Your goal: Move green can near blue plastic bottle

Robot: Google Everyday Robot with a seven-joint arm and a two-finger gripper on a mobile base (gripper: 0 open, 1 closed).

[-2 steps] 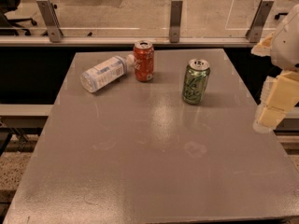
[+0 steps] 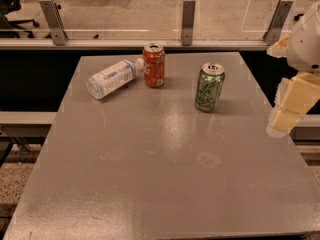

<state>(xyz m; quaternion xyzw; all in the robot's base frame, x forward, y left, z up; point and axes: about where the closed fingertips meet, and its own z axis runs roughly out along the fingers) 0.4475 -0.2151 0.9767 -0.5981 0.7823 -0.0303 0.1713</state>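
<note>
While the grey tabletop (image 2: pixel 165 184) fills most of the view, its near edge runs out of the bottom of the frame. Its surface is matte and faintly speckled, with a dull sheen and a few pale ring marks. Beyond its far edge stands a clear barrier (image 2: pixel 120 9) held by three metal posts.

The robot's arm is cut off by the right border. Only a white rounded shell and the cream, blocky hand (image 2: pixel 286 115) show, hanging by the tabletop's right edge. Whether the hand is open or closed cannot be told, and it touches none of the three containers.

Farthest to the left of the hand lies the one blue plastic bottle (image 2: pixel 111 78). It is on its side, clear-walled with a pale blue-white label. Its cap end meets the red soda can (image 2: pixel 154 65), and I cannot tell whether they touch. That can stands upright, well to the hand's left and farther back.

The green can (image 2: pixel 209 87) is the nearest thing to the hand. It stands upright to the hand's left and apart from it. It is a metal cylinder with pale swirls and a silver top with a pull tab. It stands well clear of the bottle, with the red can between them.
</note>
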